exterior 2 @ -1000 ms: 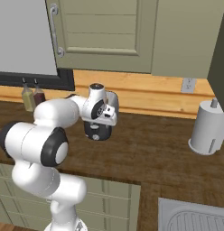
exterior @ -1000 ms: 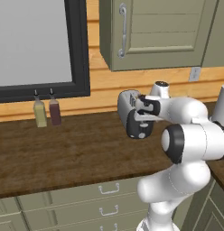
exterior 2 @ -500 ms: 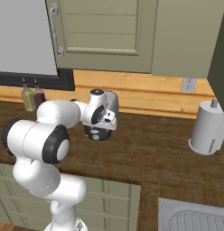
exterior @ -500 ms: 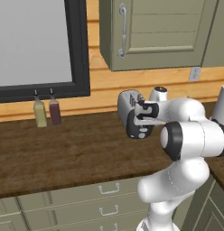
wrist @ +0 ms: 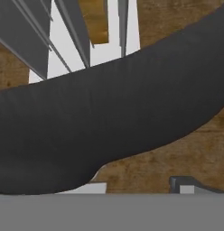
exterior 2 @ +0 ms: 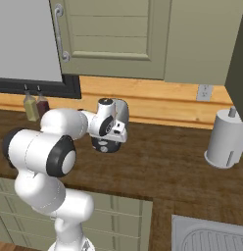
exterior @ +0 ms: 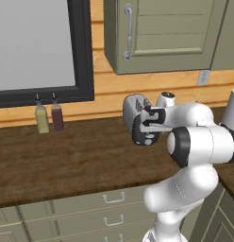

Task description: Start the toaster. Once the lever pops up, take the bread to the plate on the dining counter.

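The silver-grey toaster (exterior: pixel 133 108) stands on the wood worktop by the back wall, its glossy black end panel (exterior: pixel 139 136) facing the front. My gripper (exterior: pixel 148 125) hangs right over that black end, open, holding nothing. In the hand view the black panel (wrist: pixel 105 122) curves across very close, and the tan bread (wrist: pixel 96 21) sits in a slot beyond it. My hand hides the lever. From the right base view the toaster (exterior 2: pixel 119 113) sits behind my wrist. The plate and the dining counter are out of view.
Two small bottles (exterior: pixel 42 118) (exterior: pixel 57 117) stand under the dark window frame at the left. A paper towel roll (exterior 2: pixel 224 140) stands on the worktop to the right, with a sink (exterior 2: pixel 211 236) in front of it. Wall cabinets (exterior: pixel 161 33) hang above the toaster.
The arm's elbow has shifted slightly and the hand has settled a touch closer to the toaster's black end. The jaws stayed open.
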### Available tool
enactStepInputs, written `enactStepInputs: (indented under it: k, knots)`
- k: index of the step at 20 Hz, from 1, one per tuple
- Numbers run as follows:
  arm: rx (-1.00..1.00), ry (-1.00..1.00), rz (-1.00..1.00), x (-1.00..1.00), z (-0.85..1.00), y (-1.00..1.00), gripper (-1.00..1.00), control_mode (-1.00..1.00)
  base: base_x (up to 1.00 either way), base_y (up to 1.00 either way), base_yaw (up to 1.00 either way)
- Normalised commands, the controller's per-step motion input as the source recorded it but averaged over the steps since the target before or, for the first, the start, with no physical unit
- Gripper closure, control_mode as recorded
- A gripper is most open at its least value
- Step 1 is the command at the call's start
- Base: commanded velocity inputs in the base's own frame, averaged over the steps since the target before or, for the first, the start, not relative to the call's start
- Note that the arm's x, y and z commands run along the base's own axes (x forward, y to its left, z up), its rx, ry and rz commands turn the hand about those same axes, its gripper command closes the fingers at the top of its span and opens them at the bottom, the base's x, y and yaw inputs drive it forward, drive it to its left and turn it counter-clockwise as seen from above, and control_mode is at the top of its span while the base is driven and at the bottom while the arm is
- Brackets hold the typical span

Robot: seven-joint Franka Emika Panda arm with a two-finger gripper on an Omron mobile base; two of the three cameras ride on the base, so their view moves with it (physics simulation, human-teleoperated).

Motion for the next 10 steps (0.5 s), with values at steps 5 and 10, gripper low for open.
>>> enactStepInputs:
  k: [5, 10]
  knots:
    - [0.00, 0.01, 0.00, 0.00, 0.00, -0.02, -1.00, -1.00, 0.00, 0.00, 0.00]
    - [0.00, -0.06, 0.00, -0.04, 0.28, 0.00, -1.00, -1.00, 0.00, 0.00, 0.00]
